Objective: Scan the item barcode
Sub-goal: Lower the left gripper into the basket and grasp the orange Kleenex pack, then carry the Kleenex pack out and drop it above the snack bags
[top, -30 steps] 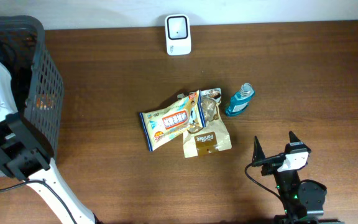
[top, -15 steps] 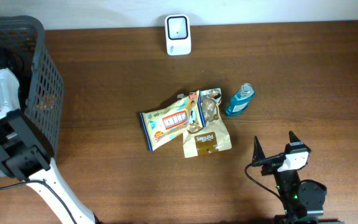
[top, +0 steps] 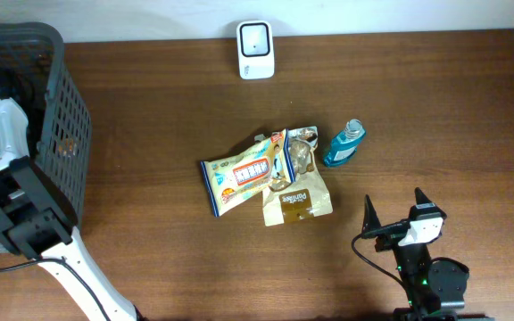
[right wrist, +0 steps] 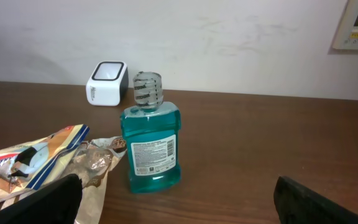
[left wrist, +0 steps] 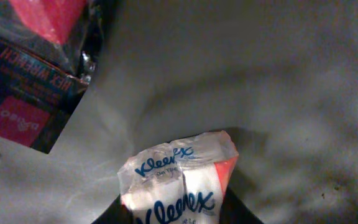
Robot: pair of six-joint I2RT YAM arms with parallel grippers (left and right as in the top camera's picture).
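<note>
- Left hand is clenched on the Kleenex pack, with a dark finger at each side.
- The pack is inside the basket, near a dark box.
- Right hand is released wide, raised over the bench, facing the mouthwash bottle.
- The white scanner stands at the bench's far edge.

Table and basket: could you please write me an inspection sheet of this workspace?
Surface: brown wooden table.
Job's things: white scanner at the far edge; Kleenex pack inside the grey basket.
Clutter: overlapping snack packets; upright mouthwash bottle beside them; dark box in the basket.
Grippers: left gripper around the Kleenex pack, grip unclear; right gripper open, empty.
Cables: black cable behind the right gripper.
Surroundings: white wall.
</note>
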